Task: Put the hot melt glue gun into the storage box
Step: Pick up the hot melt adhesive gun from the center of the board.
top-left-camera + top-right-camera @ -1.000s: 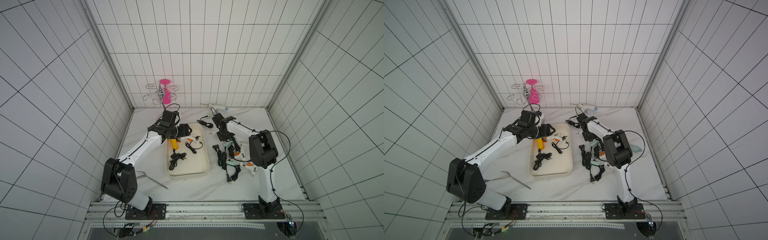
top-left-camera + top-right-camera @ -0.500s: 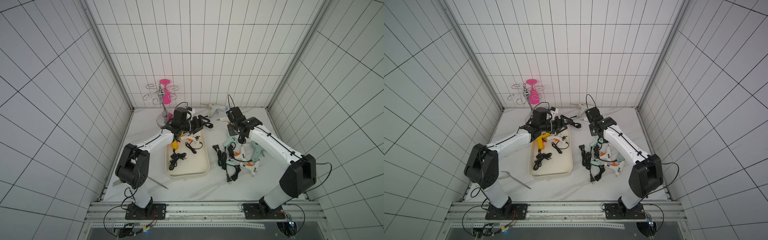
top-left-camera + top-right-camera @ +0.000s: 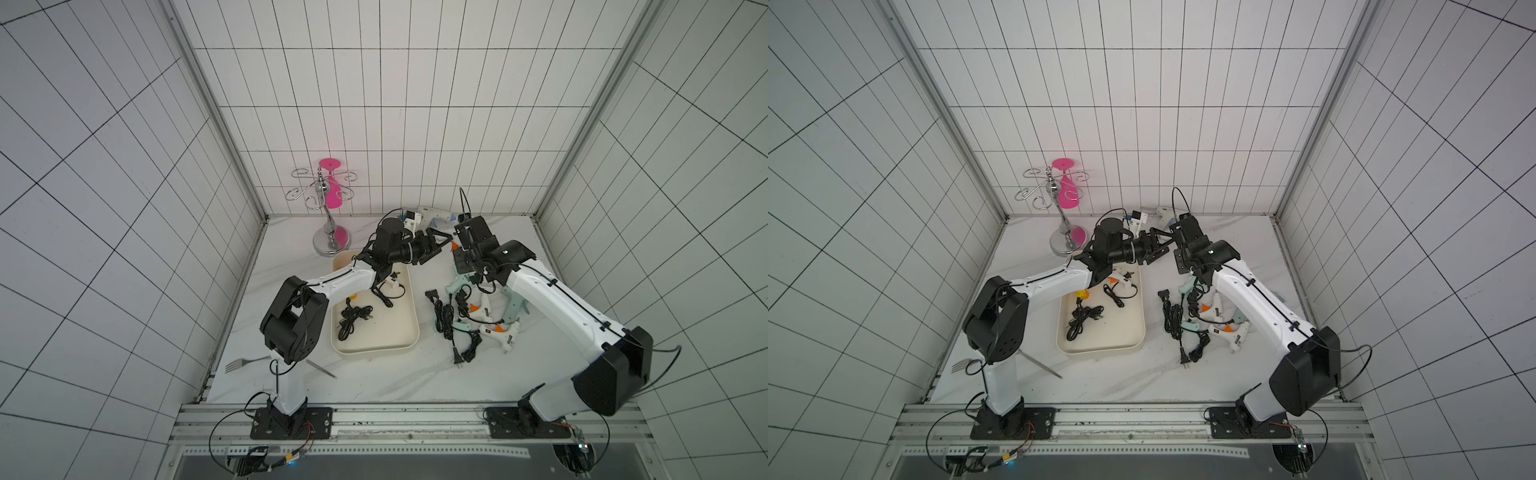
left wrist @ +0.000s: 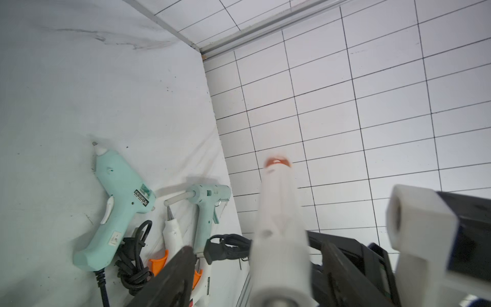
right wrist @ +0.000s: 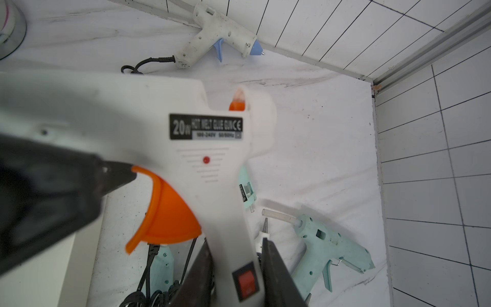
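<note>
in the left wrist view the left gripper (image 4: 256,252) is cut off at the frame edge, and the hot melt glue gun (image 4: 279,226) between its fingers is smeared — you cannot see its near end. in the right wrist view one finger (image 5: 53,186) of that gripper is out of focus and masks the barrel's lower front. the right gripper (image 5: 236,249) and the handle base are cropped; you cannot read the small print on the label (image 5: 206,129). in both top views the left arm (image 3: 332,282) covers the far end of the storage box (image 3: 376,350) — the right arm (image 3: 552,307) covers part of the glue gun pile (image 3: 484,313).
</note>
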Available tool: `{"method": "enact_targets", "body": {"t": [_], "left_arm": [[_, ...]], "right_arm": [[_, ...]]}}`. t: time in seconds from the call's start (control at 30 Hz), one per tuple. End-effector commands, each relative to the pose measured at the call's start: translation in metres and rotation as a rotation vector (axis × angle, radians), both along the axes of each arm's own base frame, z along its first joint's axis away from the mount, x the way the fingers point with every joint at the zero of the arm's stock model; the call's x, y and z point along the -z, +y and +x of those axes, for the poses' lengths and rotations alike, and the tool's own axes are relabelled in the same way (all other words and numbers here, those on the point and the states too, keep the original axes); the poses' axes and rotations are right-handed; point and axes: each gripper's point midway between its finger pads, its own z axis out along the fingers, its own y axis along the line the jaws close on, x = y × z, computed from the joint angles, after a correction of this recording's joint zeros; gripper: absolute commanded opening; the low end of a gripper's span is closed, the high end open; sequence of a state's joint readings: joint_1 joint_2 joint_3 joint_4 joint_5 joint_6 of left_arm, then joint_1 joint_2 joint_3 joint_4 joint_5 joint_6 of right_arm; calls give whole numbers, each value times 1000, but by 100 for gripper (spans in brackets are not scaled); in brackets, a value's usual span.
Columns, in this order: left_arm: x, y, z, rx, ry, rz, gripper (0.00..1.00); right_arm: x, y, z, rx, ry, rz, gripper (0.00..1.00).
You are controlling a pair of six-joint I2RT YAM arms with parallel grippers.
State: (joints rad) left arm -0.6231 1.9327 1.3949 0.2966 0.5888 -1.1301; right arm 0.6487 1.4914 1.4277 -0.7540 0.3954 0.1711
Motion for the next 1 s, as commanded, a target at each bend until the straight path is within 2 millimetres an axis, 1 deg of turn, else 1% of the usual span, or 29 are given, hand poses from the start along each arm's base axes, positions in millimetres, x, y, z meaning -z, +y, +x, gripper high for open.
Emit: {"method": "enact_targets", "body": {"t": [0.0, 0.07, 0.17, 0.3, 0.43, 0.47, 0.5, 0.53, 0.57, 0.6, 0.63, 0.7, 0.8, 0.83, 0.87, 0.9, 0.97], "left_arm": [[-11, 6, 12, -64, -62, -24, 75], [-16, 10, 15, -93, -89, -30, 74], [-25, 11, 16, -93, -124, -49, 69], [-24, 6, 14, -57, -114, -85, 42], [-25, -3, 7, 35, -89, -159, 23], [-23, -3, 6, 45, -79, -159, 18], [-23, -3, 3, 60, -83, -159, 15], [-24, -1, 0, 68, -86, -154, 13], [-24, 2, -1, 71, -90, -143, 10], [-27, 7, -3, 75, -99, -131, 9], [-29, 13, -4, 75, -110, -104, 9], [-29, 29, -7, 78, -135, -26, 6], [-28, 62, -12, 68, -139, 98, 3], [-34, 75, -13, 69, -140, 106, 3], [-41, 84, -17, 82, -141, 96, 3], [-48, 96, -19, 83, -137, 87, 2], [-61, 116, -27, 75, -148, 96, 2]], "right_arm": [[-8, 5, -9, -13, -7, 34, 11], [-6, 8, -11, -22, 3, 29, 11], [-1, 13, -15, -32, 23, 28, 11], [7, 22, -18, -43, 49, 39, 11], [5, 28, -19, -53, 56, 57, 12], [4, 28, -19, -53, 53, 62, 14], [4, 29, -19, -56, 55, 68, 18], [2, 30, -20, -65, 55, 75, 26], [0, 30, -21, -71, 54, 80, 36], [-2, 29, -23, -69, 48, 82, 53], [-6, 26, -23, -65, 36, 85, 65], [-16, 20, -26, -61, 9, 99, 79], [-36, 13, -31, -71, -46, 147, 91], [-42, 10, -32, -70, -68, 165, 94], [-45, 5, -34, -68, -75, 173, 96], [-52, 5, -32, -71, -100, 203, 97], [-54, -3, -31, -58, -108, 212, 97]]}}
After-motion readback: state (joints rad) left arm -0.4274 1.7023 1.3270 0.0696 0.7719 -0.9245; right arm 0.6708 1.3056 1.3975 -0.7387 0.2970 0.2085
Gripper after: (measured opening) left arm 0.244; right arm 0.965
